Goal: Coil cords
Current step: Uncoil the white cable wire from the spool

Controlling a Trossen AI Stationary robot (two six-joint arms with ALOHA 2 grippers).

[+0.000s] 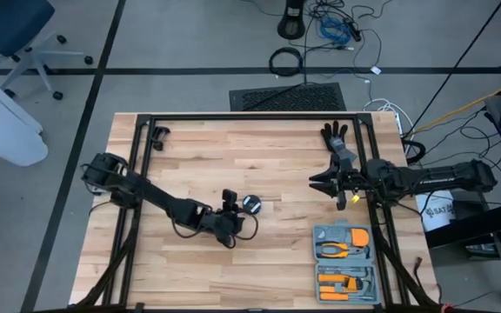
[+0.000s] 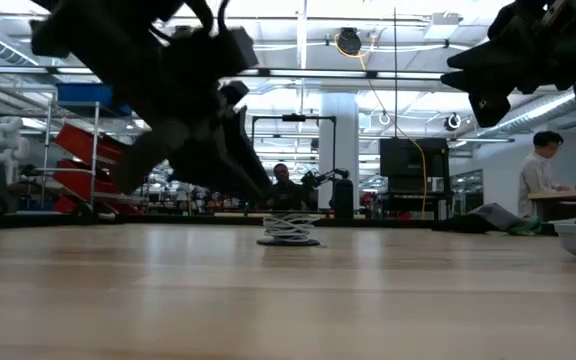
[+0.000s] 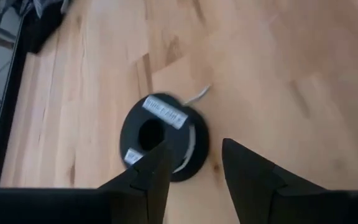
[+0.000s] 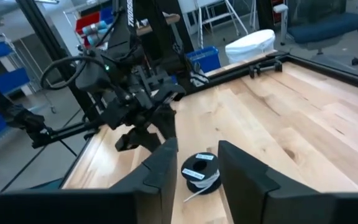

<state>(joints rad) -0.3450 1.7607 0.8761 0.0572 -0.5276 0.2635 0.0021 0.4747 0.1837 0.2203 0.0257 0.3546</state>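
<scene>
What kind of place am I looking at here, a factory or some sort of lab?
Most likely a robotics lab or workshop, not a factory line. A wooden table sits inside a black frame with two robot arms, a case of hand tools lies on it, and behind are blue storage bins and a person at a desk.

Reel (image 1: 251,204) with cord (image 3: 193,98) lay flat on table (image 1: 233,148), near centre. Left gripper (image 1: 230,207) sat just beside reel, on its left in high view, fingers apart. Right gripper (image 1: 323,182) stood well apart to reel's right, above table, fingers parted. Tool case (image 1: 346,262) lay at table's near-right corner, below right arm. Person (image 2: 546,165) sat at desk in room beyond table.
</scene>
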